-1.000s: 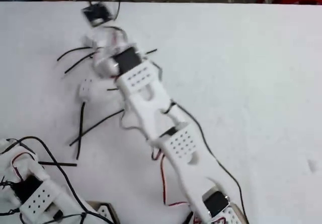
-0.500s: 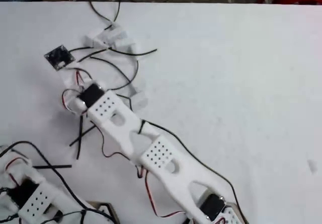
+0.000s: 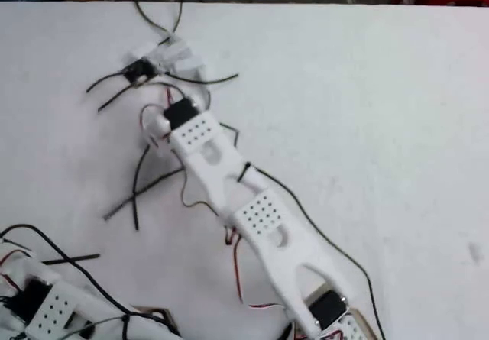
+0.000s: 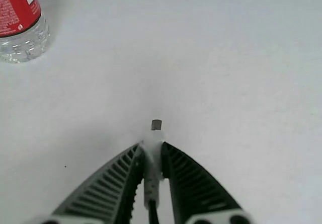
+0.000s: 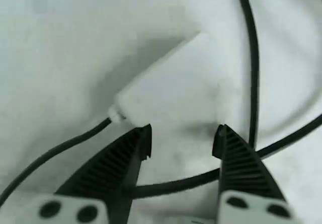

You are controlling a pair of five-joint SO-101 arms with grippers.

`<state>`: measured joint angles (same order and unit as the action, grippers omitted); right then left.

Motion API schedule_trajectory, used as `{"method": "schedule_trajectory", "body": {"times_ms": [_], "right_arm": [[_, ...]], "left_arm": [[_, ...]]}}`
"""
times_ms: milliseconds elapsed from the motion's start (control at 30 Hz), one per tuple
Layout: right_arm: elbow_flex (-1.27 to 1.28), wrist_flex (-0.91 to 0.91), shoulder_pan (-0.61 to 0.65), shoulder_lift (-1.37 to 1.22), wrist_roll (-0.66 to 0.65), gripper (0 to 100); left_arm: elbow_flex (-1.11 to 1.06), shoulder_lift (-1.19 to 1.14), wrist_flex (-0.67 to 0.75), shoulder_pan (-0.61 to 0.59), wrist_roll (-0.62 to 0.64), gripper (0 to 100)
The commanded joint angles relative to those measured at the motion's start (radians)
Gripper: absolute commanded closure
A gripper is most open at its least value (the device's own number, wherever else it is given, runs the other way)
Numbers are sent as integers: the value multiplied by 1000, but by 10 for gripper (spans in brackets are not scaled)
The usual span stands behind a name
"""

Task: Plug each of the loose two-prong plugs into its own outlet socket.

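The left gripper point(image 4: 152, 148) is clamped on a white plug point(image 4: 151, 176) above the bare table point(image 4: 226, 58). The right gripper point(image 5: 181, 133), jaws apart, hangs over a blurred white block point(image 5: 171, 78) among black cords point(image 5: 251, 58); whether it is a plug or a socket cannot be told.

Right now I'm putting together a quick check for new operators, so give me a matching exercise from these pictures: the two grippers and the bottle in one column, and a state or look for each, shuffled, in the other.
Column one:
1. left gripper
2. right gripper
3. bottle

Column two:
A. clear, with a red label
B. open, over a white connector that lies on the table
C. shut on a white plug

Pairs: 1-C, 2-B, 3-A.
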<state>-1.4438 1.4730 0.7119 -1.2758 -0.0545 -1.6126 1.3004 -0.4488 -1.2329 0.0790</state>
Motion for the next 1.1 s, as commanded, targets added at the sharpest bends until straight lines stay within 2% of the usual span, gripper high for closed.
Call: {"method": "schedule_trajectory", "body": {"times_ms": [0,200,367,500,833,967,1067], "right_arm": [[-20,-4,25,71,0,789],[-41,-45,110,93,2,789],[-169,-42,105,156,120,789],[-201,-58,114,168,133,789],[-3,-334,107,8,135,789],[5,-323,107,-25,135,789],[5,-237,105,-27,130,790]], "left_arm": [[25,16,2,38,-9,976],[25,16,0,38,-9,976],[25,16,-2,38,-9,976],[25,16,-2,39,-9,976],[25,16,-2,39,-9,976],[25,16,-2,39,-9,976],[25,16,-2,39,-9,976]]}}
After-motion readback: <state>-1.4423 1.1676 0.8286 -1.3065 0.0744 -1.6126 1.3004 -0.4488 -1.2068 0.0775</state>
